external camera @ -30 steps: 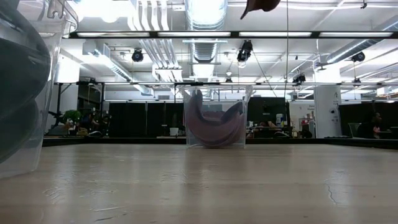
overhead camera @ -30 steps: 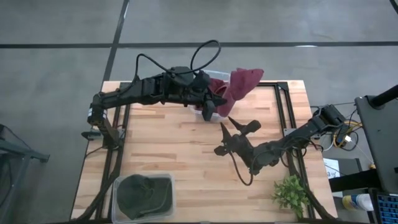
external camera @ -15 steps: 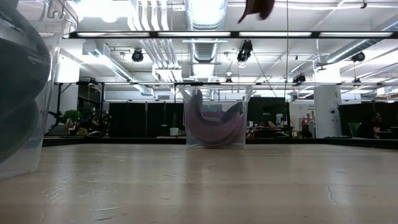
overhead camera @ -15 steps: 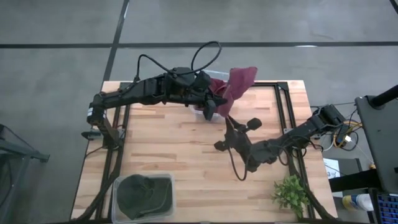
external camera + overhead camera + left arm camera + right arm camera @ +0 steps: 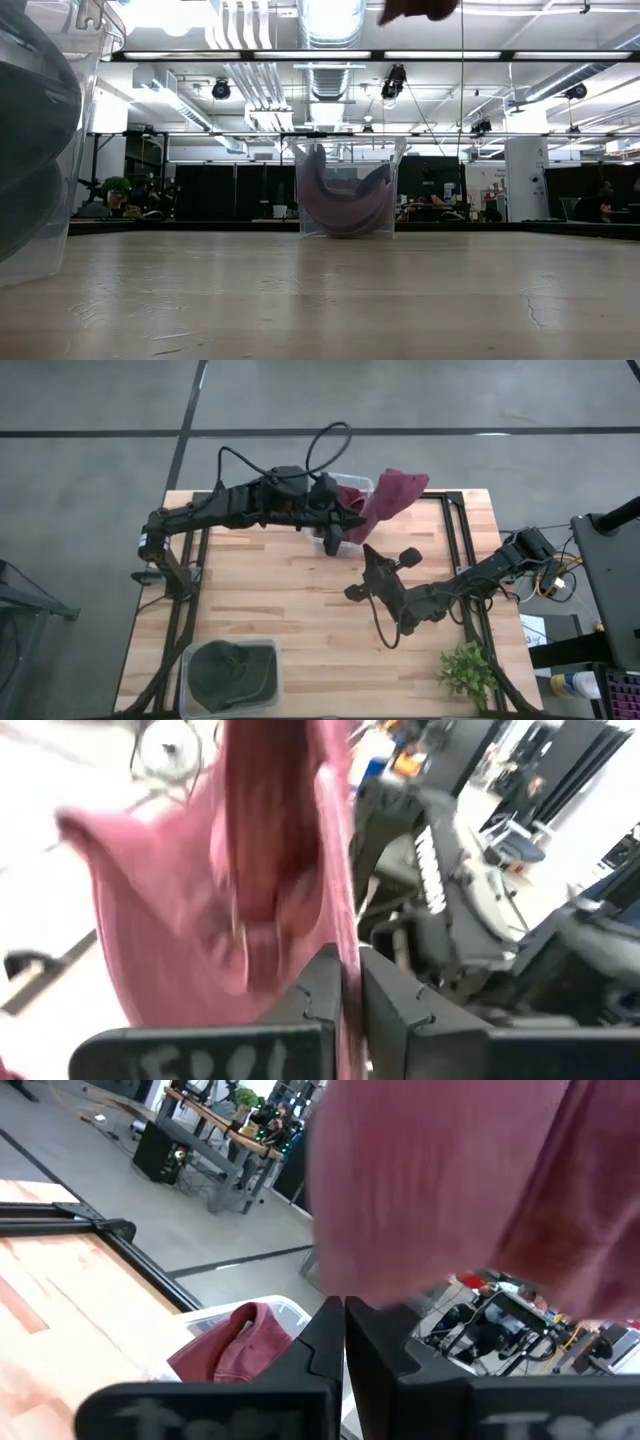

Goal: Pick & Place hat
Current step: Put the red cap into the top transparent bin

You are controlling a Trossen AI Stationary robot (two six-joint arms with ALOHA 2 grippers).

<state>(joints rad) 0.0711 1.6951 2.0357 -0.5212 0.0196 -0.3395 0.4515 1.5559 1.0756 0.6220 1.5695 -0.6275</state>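
A dark red hat hangs in the air over the table's far middle; its bottom tip shows at the top of the low view. My left gripper is shut on it, just on the near side of a clear bin that holds another red hat. My right gripper reaches up from the near right to the hat's lower end and is shut there. My left gripper pinches a thin edge of the hat's cloth between its two fingers, coming level from the table's left. The hat is lifted clear of the table and spreads out beyond the fingers. My right gripper has its shut fingertips at the hat's lower edge, slanting up from the near right. The fingers themselves hide how much cloth is between them.
A second clear bin with dark green hats stands at the near left corner, its wall close to the low camera. A green plant sits at the near right. Bare wood lies in the table's middle.
My right gripper has stayed nearly in place at the hat's lower end and has shut there. The hat's free upper part has swung out toward the table's right; the part in my left gripper has stayed put.
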